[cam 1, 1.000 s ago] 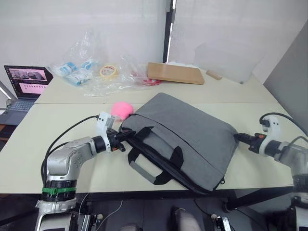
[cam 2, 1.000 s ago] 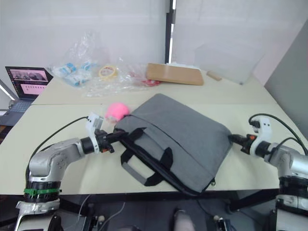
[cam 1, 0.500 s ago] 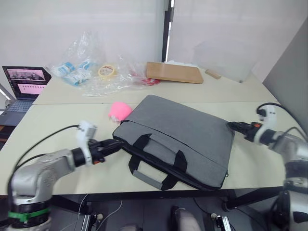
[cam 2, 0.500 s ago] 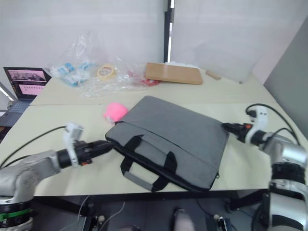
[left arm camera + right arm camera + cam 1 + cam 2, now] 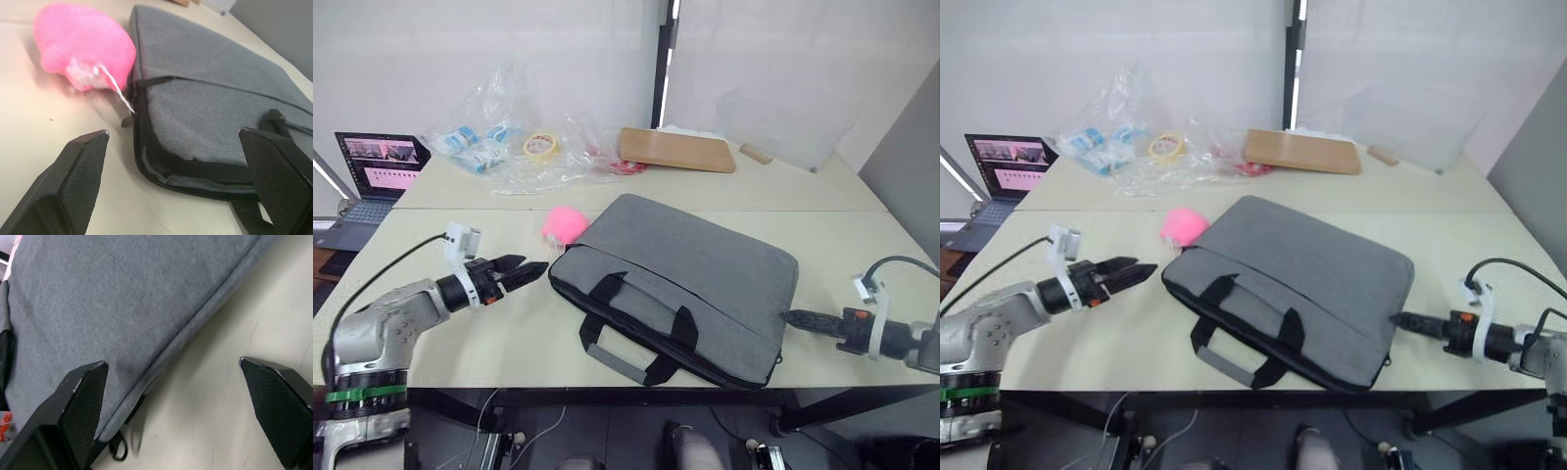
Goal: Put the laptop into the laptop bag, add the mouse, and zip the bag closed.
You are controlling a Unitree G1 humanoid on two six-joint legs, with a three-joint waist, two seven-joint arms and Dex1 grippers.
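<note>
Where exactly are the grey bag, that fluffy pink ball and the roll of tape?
laptop bag point(image 5: 705, 269): left eye view, middle of its grey top panel.
fluffy pink ball point(image 5: 563, 224): left eye view, centre of the fluff.
roll of tape point(image 5: 1163, 147): right eye view, its yellow ring.

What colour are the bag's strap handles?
Black with grey middles, on the grey laptop bag; the left eye view shows the handles best.

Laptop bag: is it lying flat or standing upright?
Flat: the bag lies on its broad side on the table, handles spread outward.
</note>
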